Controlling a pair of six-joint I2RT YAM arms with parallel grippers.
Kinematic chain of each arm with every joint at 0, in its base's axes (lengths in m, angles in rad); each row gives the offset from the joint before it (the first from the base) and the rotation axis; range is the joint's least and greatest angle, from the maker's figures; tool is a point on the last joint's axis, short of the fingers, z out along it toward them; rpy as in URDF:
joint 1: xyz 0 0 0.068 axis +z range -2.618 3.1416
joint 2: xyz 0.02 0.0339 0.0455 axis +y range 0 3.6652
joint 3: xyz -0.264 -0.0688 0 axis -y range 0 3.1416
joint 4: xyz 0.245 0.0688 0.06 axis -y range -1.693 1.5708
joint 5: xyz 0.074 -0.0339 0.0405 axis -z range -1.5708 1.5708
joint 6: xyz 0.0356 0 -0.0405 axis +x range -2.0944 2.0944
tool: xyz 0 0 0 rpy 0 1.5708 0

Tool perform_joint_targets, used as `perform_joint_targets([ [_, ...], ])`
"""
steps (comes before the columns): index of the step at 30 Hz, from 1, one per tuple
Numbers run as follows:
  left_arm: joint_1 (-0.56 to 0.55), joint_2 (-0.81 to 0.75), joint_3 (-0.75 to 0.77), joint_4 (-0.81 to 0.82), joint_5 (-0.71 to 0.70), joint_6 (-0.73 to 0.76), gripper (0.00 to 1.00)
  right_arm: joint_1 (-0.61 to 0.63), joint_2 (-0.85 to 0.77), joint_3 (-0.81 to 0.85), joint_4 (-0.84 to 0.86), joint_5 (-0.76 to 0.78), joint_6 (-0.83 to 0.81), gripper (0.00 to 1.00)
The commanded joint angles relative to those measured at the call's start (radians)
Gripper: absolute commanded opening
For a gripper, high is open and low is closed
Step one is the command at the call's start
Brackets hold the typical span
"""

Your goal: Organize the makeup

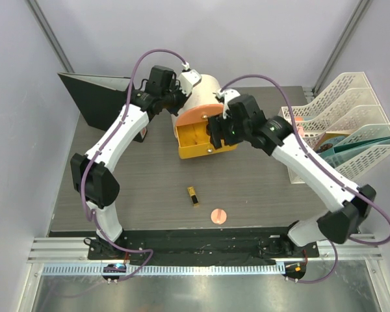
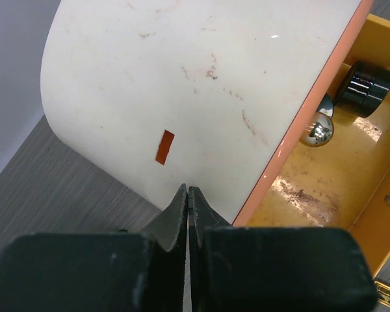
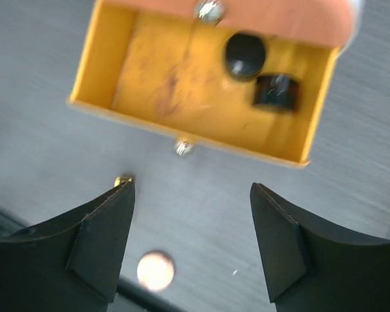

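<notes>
Toward the far edge of the worktop (image 1: pixel 149 195), about midway along it, the cream-and-orange cylindrical box (image 1: pixel 205 88) lies on its side with its yellow drawer (image 3: pixel 156 78) pulled out toward the near edge. Inside the drawer sit a round black jar (image 3: pixel 244 55) and a second black jar (image 3: pixel 277 92) just beside it, both in the end nearer the right edge of the worktop. The right gripper (image 3: pixel 192 184) hangs above the drawer's front wall with its fingers spread well apart and nothing between them (its own camera looks straight down past the small metal knob (image 3: pixel 184 147) on the drawer front). The left gripper (image 2: pixel 188 190) is at the box's curved cream wall on the side toward the left edge, fingers pressed together on nothing; whether the tips touch the wall I cannot tell. Out on the open worktop, nearer the near edge, lies the black-gold lipstick (image 1: pixel 193 195), and a little closer still to that edge, just to its right, the round pink compact (image 1: pixel 218 215) lies flat. A white file rack (image 1: pixel 351 123) stands along the right edge.
</notes>
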Motion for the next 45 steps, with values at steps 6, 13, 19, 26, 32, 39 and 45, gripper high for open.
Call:
perform_joint_targets([
  [6,0.0,-0.023,0.014,-0.003,0.01,-0.024,0.0,0.165,-0.08,-0.277,-0.132,-0.169,-0.002,0.73],
  [13,0.0,-0.034,0.022,0.002,0.007,-0.036,0.0,0.224,0.07,-0.365,-0.174,-0.241,-0.011,0.73],
  [19,0.0,-0.056,0.028,0.005,0.002,-0.036,0.01,0.236,0.208,-0.356,-0.177,-0.269,-0.02,0.71],
  [26,0.0,-0.071,0.028,-0.001,-0.007,-0.03,0.01,0.27,0.36,-0.335,-0.157,-0.303,-0.012,0.59],
  [32,0.0,-0.076,0.025,-0.006,-0.018,-0.019,0.01,0.285,0.446,-0.293,-0.185,-0.28,-0.011,0.2],
  [39,0.0,-0.074,0.025,-0.003,-0.018,-0.021,0.01,0.285,0.323,-0.258,-0.172,-0.198,-0.002,0.01],
  [45,0.0,-0.068,0.028,-0.004,-0.007,-0.024,0.01,0.284,0.175,-0.105,-0.125,-0.044,0.003,0.01],
])
